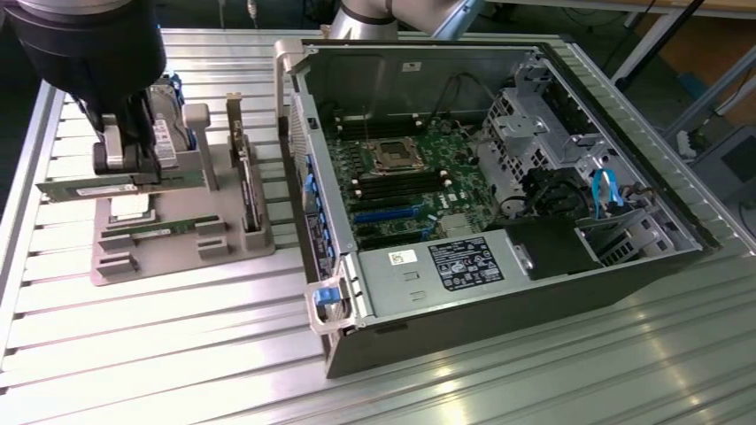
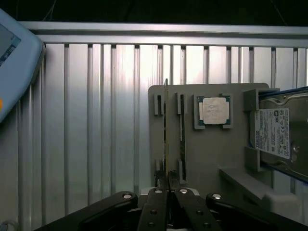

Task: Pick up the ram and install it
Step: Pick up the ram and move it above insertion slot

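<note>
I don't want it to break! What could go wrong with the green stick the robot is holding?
The hand pinches the thin ram by its flat sides, so it might slip or tilt. It hangs just above the holder, where it could bump the other ram. The case wall stands tall beside it and might catch it.

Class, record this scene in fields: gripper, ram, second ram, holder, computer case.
gripper: shut on the ram
ram: held on edge, raised above the holder
second ram: seated in the holder
holder: grey, on the slatted table, to the exterior view's left of the case
computer case: open, motherboard exposed
</note>
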You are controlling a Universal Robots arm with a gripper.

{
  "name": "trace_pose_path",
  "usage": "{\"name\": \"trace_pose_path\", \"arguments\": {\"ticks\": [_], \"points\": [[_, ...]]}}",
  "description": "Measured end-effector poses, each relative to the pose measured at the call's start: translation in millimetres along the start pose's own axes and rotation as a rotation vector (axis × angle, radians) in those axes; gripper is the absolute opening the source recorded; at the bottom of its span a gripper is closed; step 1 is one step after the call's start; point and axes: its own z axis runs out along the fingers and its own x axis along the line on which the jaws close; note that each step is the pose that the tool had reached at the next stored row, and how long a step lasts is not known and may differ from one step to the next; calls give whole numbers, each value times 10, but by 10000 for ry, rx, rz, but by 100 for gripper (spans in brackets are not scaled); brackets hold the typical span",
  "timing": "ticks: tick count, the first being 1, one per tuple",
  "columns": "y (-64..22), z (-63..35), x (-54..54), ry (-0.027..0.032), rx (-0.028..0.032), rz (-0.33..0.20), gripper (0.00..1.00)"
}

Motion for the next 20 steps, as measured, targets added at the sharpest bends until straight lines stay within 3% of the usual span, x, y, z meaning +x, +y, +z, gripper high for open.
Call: {"name": "trace_pose_path", "arguments": {"ticks": [9,20], "points": [[8,-250,-5,11,1,1,12],[15,-408,-7,22,1,1,12]]}}
